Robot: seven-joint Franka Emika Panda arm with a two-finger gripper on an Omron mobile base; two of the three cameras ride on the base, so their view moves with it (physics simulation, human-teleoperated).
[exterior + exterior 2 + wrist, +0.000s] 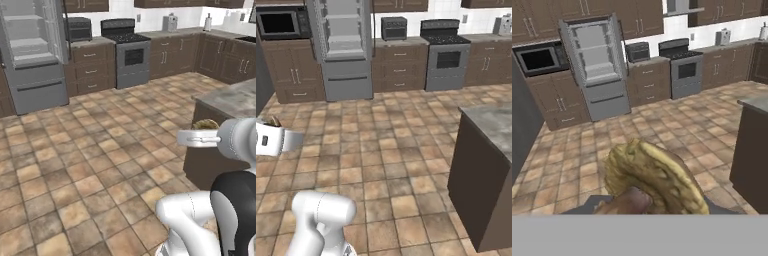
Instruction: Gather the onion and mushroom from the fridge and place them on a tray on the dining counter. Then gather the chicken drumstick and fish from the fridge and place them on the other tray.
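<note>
Mushroom [654, 177] transfer stage: the gripper [204, 131] is carrying the golden piece, its fingers narrowed onto it, above the tiled floor just left of the dining counter [235, 97]. The fridge [594, 65] is standing open far behind. By judgement, the next move is calling for a swing over the counter toward a tray, none being visible.
</note>
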